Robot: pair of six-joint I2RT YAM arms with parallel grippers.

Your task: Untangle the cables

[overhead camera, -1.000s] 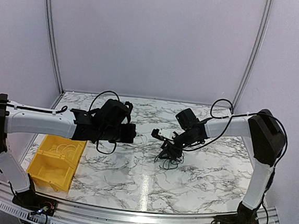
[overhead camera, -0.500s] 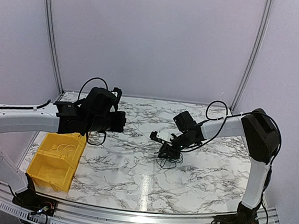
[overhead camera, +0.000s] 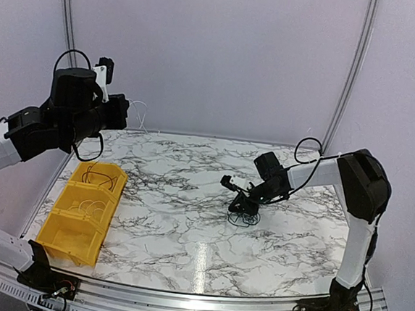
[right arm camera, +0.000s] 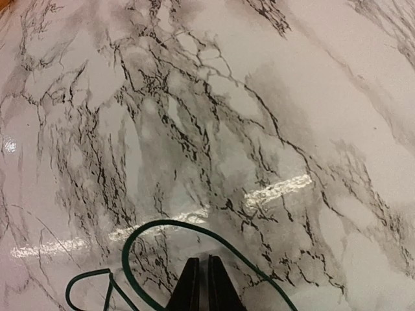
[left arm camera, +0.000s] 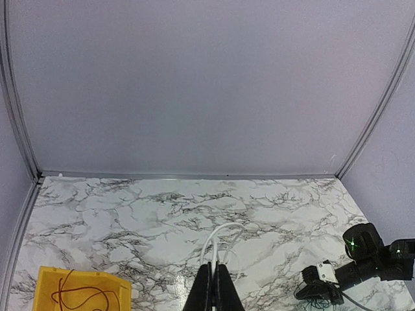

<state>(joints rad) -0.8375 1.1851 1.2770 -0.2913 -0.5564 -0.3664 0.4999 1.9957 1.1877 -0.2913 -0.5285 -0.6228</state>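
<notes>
Left claw tight on a white cable loop, marble table below.

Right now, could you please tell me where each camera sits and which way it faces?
Top external: above and behind, looking down on the table; left arm, right arm show.
Left wrist: high at left, facing the back wall; left gripper shut on white cable.
Right wrist: low over the table, facing down; right gripper shut by green cable.
Top and left wrist share the bin.

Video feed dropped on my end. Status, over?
Left gripper raised, shut on white cable. Right gripper shut, low at cable tangle. Yellow bin far left, out of the way.
</notes>
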